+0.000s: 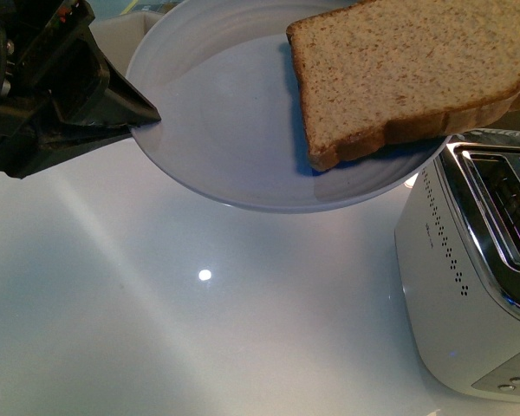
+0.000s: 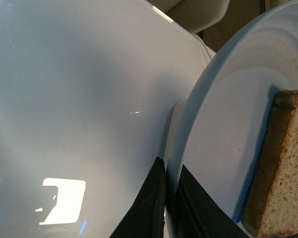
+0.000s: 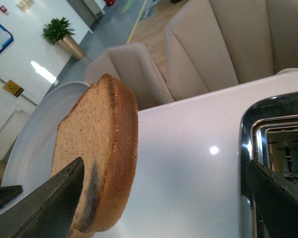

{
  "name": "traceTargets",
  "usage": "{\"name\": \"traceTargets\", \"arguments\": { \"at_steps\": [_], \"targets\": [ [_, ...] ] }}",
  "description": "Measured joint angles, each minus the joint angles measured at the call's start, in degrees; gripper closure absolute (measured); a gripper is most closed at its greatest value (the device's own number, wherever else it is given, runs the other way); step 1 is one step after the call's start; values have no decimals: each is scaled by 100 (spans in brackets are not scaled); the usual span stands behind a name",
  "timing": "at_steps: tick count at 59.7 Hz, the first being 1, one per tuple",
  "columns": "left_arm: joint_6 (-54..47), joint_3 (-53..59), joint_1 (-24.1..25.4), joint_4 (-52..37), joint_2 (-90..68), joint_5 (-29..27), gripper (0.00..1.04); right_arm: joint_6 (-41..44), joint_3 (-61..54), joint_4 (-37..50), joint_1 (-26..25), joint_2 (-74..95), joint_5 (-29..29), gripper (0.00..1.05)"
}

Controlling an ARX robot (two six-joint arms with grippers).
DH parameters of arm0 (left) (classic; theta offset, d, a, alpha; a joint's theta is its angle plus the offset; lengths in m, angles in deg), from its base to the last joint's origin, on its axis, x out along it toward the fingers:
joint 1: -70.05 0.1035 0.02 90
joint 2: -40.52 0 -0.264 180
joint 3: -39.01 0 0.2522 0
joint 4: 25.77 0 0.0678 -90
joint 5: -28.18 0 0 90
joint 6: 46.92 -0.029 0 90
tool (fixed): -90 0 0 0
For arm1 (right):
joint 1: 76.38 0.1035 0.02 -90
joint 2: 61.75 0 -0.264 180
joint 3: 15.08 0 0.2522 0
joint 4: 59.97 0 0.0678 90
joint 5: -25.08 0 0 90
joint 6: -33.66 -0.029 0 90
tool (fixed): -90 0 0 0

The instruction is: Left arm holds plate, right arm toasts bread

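One slice of bread (image 1: 399,69) lies tilted on the plate (image 1: 217,130), its crust edge hanging past the rim toward the toaster (image 1: 468,286). The left claw (image 1: 143,117) pinches the plate's rim, holding it above the white counter (image 1: 156,329). The right claw (image 3: 165,166) stands wide, one finger just beside the bread

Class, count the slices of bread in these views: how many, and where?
1. The bread rests on the plate, overhanging its rim toward the toaster. The toaster's slots are only partly visible, so another could be hidden.
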Motion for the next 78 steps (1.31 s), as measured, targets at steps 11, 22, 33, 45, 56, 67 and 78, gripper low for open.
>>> {"name": "traceTargets", "arguments": {
  "at_steps": [11, 22, 33, 45, 56, 67, 78],
  "targets": [
    [0, 0, 0, 0, 0, 2, 102, -214, 236, 348, 374, 619, 144, 9],
    [-2, 0, 0, 0, 0, 0, 102, -382, 385, 444, 481, 916, 234, 11],
    [-2, 0, 0, 0, 0, 0, 102, -466, 422, 417, 507, 931, 280, 44],
    [-2, 0, 0, 0, 0, -2, 102, -544, 444, 293, 503, 831, 186, 75],
    [4, 0, 0, 0, 0, 9, 102, -535, 551, 57, 448, 396, 111, 100],
    [35, 0, 0, 0, 2, 7, 102, -428, 866, -393, 155, -168, 140, 101],
    [37, 0, 0, 0, 2, 15, 102, 435, 1204, -1287, -431, -922, 518, 101]
  ]
}}
